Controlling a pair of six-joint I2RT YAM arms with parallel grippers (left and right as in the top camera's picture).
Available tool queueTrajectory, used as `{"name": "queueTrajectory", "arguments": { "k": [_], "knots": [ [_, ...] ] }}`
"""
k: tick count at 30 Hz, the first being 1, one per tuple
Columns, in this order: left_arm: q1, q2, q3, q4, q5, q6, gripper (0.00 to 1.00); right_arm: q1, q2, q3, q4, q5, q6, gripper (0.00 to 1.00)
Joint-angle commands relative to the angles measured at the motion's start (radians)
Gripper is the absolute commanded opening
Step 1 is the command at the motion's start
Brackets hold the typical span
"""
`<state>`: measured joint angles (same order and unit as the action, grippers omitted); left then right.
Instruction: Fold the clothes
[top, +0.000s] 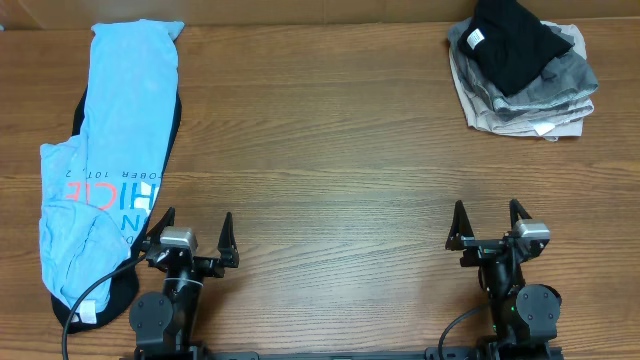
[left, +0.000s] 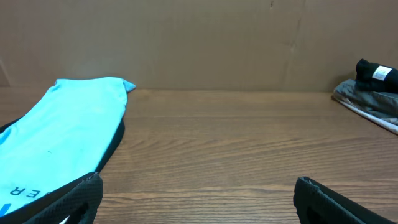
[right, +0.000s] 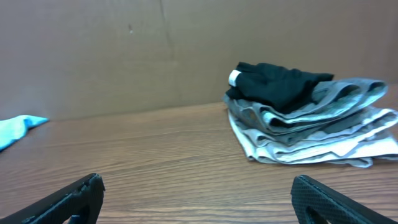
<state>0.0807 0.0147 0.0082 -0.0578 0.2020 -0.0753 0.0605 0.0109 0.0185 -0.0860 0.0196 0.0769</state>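
Wooden worktop (top: 330, 150) carries everything; my left pincer (top: 198, 214) and right pincer (top: 487, 204) gape wide, empty. Pinching the blue T-shirt (top: 110, 170) may drag the dark garment (top: 175, 115) beneath.

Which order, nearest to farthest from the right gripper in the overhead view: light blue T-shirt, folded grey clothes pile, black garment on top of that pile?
1. Folded grey clothes pile, far right, just ahead of the right gripper.
2. Black garment, lying on top of that pile, toward its far edge.
3. Light blue T-shirt, at the opposite, left side.
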Motion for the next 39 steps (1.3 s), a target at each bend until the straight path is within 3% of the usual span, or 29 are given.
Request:
{"name": "queueTrajectory", "arguments": {
  "k": [1,16,26,33,39],
  "knots": [
    [0.006,-0.010,-0.003,0.000,-0.007,0.008,1.00,0.003,-0.008,-0.010,0.009,0.050,-0.025,1.00],
    [0.006,-0.010,-0.003,-0.002,-0.045,0.008,1.00,0.003,-0.008,-0.010,0.048,0.046,-0.024,1.00],
    [0.005,-0.010,-0.003,0.043,-0.023,0.031,1.00,0.003,-0.008,0.005,0.045,-0.166,-0.016,1.00],
    [0.005,0.015,0.161,-0.115,-0.056,0.076,1.00,0.003,0.030,0.173,-0.101,-0.179,0.005,1.00],
    [0.005,0.190,0.384,-0.272,-0.090,0.076,1.00,0.003,0.231,0.418,-0.270,-0.190,0.005,1.00]
  ]
}}
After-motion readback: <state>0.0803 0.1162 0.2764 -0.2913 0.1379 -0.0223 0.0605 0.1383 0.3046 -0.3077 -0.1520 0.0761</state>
